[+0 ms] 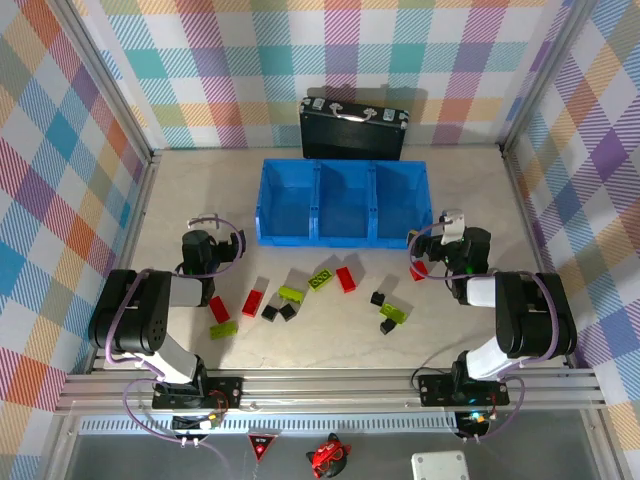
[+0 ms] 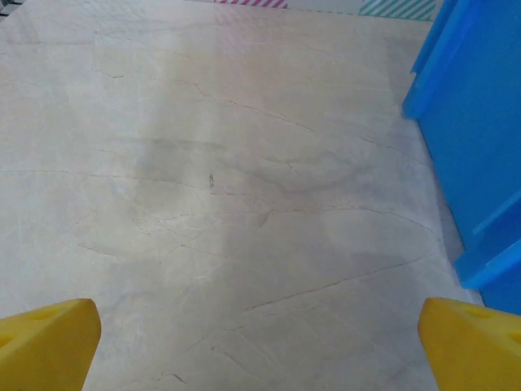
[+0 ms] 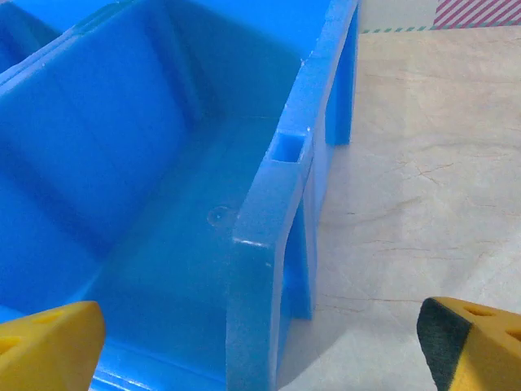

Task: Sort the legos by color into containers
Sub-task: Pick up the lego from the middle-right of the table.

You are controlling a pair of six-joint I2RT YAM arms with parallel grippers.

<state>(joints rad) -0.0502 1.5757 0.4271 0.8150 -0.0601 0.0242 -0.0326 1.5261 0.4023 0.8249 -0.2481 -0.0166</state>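
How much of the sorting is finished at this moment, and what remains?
Done: nothing; all three compartments of the blue bin appear empty. In hand: nothing; the left gripper and the right gripper are open and hold no brick. Left: everything; the red bricks, green bricks and black bricks lie on the table in front of the bin.

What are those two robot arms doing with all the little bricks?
They are meant to sort the Lego bricks by color into the blue three-compartment bin. Nothing is sorted yet: red, lime-green and black bricks lie on the table in front of the bin, whose compartments look empty. Both grippers are open and hold nothing: the left gripper over bare table by the bin's left end, the right gripper over its right end.
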